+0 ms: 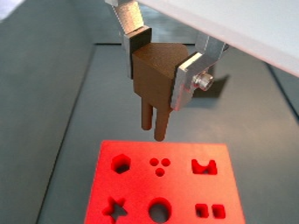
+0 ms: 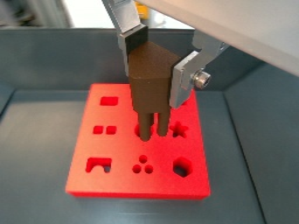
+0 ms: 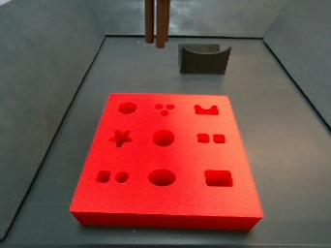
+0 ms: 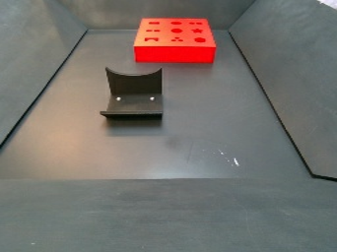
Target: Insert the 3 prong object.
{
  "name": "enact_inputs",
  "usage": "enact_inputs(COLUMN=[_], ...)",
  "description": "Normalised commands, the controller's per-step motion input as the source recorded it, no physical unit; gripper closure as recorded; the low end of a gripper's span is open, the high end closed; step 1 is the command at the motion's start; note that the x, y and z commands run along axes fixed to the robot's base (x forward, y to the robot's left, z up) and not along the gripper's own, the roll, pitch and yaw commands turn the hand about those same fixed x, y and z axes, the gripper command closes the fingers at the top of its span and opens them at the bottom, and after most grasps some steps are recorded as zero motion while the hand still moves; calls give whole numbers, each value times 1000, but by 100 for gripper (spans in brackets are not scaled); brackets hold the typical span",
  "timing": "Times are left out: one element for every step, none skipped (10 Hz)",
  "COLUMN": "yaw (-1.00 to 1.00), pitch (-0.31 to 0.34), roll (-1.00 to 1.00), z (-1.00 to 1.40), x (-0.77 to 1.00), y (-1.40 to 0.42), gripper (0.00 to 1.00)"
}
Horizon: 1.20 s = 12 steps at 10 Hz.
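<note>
The gripper (image 1: 162,68) hangs above the grey floor with its two silver fingers (image 1: 187,80) clamped on the 3 prong object (image 2: 149,87), a small brown block held upright with its thin prongs pointing straight down. The plates press on opposite flat faces of the block's upper body, and the prongs hang free below. That looks like the right place to hold it: the body is broad and square enough to sit flat against the pads, while the prongs are slim and probably the part most likely to bend or snap if knocked sideways. The piece seems light and stiff, wood or a wood-coloured plastic, with a matt face that should not slip much, so a moderate squeeze ought to do. Below the prongs lies the red foam board (image 2: 122,179), flat on the floor and cut with shaped holes. Its cluster of three small round holes (image 1: 162,165) is the likely target, sitting at about 12 o'clock from the large round hole in a wrist view. The prong tips hang clear of the board, not touching it. In a side view only the prongs (image 3: 154,21) show, above the board's far edge. Beyond the board, at about 1 o'clock in that view, stands the dark fixture (image 3: 200,58), well apart from the gripper.
</note>
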Motion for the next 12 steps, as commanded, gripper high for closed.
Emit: enact_inputs(yaw=[-997, -846, -860, -863, -866, -909, -951, -949, -960, -989, -1000, -1000], pitch=[0, 0, 0, 0, 0, 0, 0, 24, 26, 0, 0, 0], roll=[0, 0, 0, 0, 0, 0, 0, 0, 0, 0, -1, 0], z=[-43, -126, -149, -134, -137, -163, -229, -271, -266, -191, -223, -237], x=[54, 306, 286, 289, 283, 203, 69, 11, 0, 34, 29, 17], y=[14, 163, 169, 169, 166, 131, 83, 74, 63, 31, 0, 0], gripper=[100, 100, 100, 100, 100, 100, 100, 100, 100, 100, 100, 100])
